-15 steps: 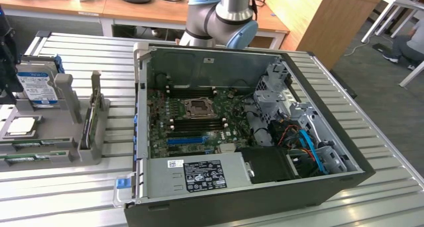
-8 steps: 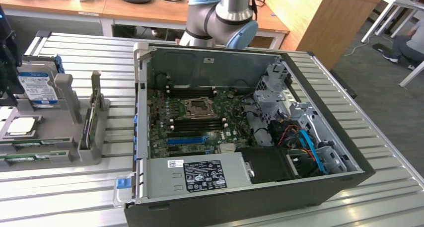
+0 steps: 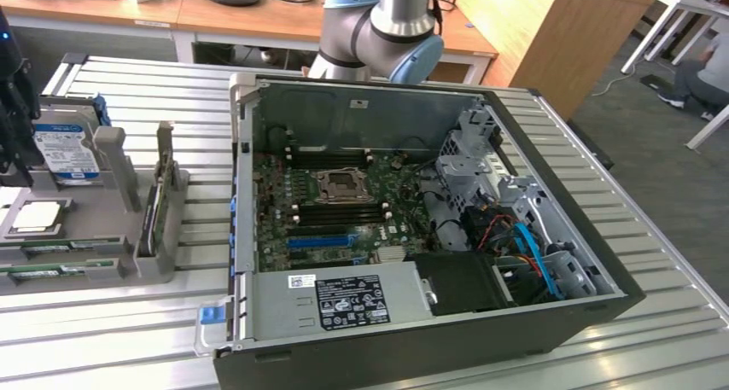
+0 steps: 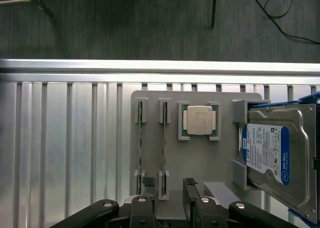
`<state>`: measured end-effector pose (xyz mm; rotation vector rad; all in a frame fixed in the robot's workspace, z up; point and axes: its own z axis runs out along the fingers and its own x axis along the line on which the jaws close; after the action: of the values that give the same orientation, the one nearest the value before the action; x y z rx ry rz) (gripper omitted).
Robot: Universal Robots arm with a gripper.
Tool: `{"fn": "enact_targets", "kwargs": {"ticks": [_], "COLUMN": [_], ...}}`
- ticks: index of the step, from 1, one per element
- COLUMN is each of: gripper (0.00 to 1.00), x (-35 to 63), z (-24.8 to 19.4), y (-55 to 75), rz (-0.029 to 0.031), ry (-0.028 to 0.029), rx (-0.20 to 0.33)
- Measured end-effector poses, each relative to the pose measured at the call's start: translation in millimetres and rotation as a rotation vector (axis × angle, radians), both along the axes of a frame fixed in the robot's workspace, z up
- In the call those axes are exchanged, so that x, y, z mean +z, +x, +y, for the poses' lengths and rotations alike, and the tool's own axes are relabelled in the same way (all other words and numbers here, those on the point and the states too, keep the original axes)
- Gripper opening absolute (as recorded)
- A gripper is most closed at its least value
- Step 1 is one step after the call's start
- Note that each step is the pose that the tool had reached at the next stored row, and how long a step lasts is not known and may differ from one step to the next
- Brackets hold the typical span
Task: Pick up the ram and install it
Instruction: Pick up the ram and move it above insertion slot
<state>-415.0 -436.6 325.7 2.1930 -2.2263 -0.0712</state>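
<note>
Two ram sticks [image 4: 164, 138] stand on edge in slots of a grey holder [image 4: 225, 183]; the other one [image 4: 140, 138] is parallel beside it. In the exterior view they are thin green strips [image 3: 57, 247] at the holder's near end. My gripper [image 4: 167, 206] is open and hovers above the holder's ram end, one dark finger [image 4: 142, 210] on each side of the nearer stick's end, touching nothing. The dark wrist [image 3: 14, 125] hangs at the exterior view's left edge. The open computer case [image 3: 569, 228] lies in the middle, with its green motherboard [image 3: 330, 219] showing.
On the same holder sit a square silver processor [image 4: 199, 120] and a silver hard drive with a blue-white label [image 4: 275, 155]. Everything rests on a ribbed metal table [image 4: 60, 153]. The arm's base [image 3: 381, 40] stands behind the case. Wooden desks lie beyond.
</note>
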Motion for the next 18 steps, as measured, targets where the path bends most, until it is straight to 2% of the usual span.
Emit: {"fn": "enact_targets", "kwargs": {"ticks": [18], "gripper": [0.36], "x": [-15.1], "z": [0.0], "y": [0.0], "rz": [0.0], "ry": [0.0], "rx": [0.0]}}
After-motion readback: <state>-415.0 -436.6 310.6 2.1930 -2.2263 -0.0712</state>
